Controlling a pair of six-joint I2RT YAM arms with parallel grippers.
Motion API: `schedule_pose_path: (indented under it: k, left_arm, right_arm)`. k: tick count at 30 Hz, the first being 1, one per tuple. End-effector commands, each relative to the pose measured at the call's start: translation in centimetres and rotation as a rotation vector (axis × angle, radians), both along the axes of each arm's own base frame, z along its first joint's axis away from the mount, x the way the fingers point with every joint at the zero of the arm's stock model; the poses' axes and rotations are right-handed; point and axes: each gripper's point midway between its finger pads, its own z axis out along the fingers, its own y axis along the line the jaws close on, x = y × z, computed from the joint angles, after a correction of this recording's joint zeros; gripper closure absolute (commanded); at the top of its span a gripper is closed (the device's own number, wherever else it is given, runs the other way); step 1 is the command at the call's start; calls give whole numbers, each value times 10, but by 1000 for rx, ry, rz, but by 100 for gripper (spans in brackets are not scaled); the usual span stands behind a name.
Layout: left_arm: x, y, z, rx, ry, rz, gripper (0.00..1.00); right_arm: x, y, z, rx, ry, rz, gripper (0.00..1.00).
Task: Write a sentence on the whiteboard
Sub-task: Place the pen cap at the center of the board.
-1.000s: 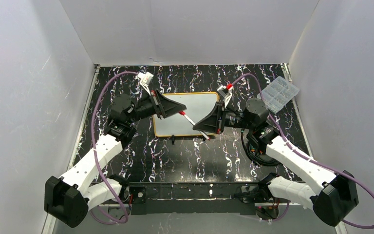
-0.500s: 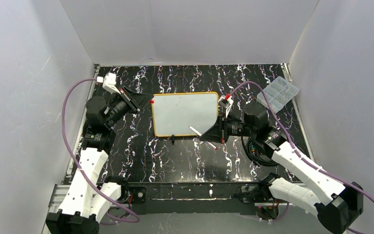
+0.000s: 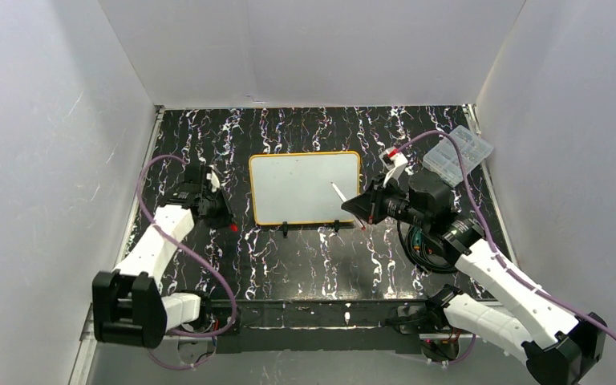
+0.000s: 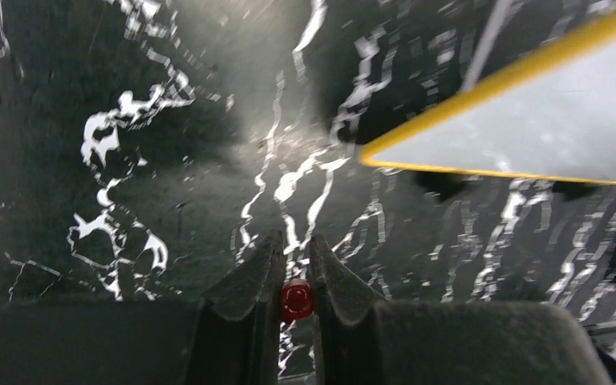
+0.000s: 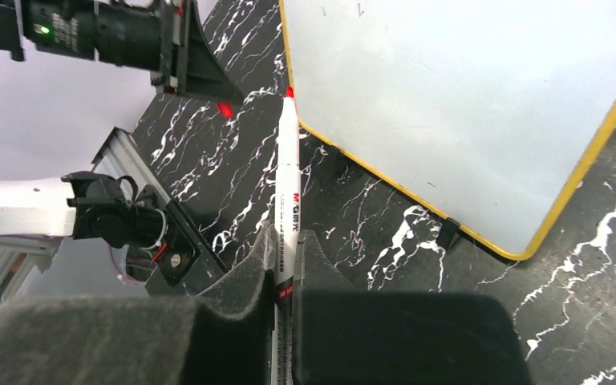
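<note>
Near the middle of the black marbled table (image 3: 305,265) stands the whiteboard (image 3: 301,180), propped up and leaning back, with its yellow frame all round and its two small black feet on the near edge. From my seat its face reads plain white in all three views.

My right gripper (image 3: 348,205) hangs over the board's near right corner. Its fingers (image 5: 250,277) are pinching a white marker (image 5: 288,188) by the lower barrel, with black print running along the barrel. The red tip (image 5: 289,92) points away from the wrist towards the board. In the wrist view it lines up with the yellow frame; from above, the marker lies slanted over the board's right side. I cannot tell whether the tip touches the surface, since neither angle shows the gap.

My left gripper (image 3: 226,221) is off the board, just beside its near left corner and low over the table. Its fingers (image 4: 249,281) are pressed on a small red cap (image 4: 297,299), which sits between the tips. That wrist view is blurred, but the board's corner shows at its upper right.

Far right, well apart from the board, a clear plastic box (image 3: 459,152) rests at the table's edge.
</note>
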Motion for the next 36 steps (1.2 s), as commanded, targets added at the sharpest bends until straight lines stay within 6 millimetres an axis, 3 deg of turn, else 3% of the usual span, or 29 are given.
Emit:
schedule_pose_path:
  k: [1,10,14,20,22,26,28,31,36]
  left_arm:
    - [-26,13,-38,82,186,-19,100]
    - [-34,22,-74,147,383,-47,92]
    - [-37,16,-82,117,430,-66,79]
    - [-35,24,-72,159,376,-47,40]
    - [-33,26,-66,170,344,-40,34]
    - [-27,33,-44,199,222,-10,32]
    - [-23,24,-31,177,132,-35,31]
    - [-24,-8,-14,148,11,-145,29]
    - [-39,-49,-10,94,-50,-199,28]
  right_arm:
    - [8,-11,29,22,-104,-72,99]
    - [6,-19,24,19,-121,-98,99]
    - [5,-24,17,5,-119,-113,99]
    - [1,-30,13,-4,-126,-120,99]
    - [1,-31,14,-2,-129,-128,99]
    - [2,-30,17,9,-132,-132,99]
    - [3,-28,17,18,-130,-129,99]
    - [4,-24,16,37,-124,-122,99]
    - [6,-14,16,64,-102,-95,99]
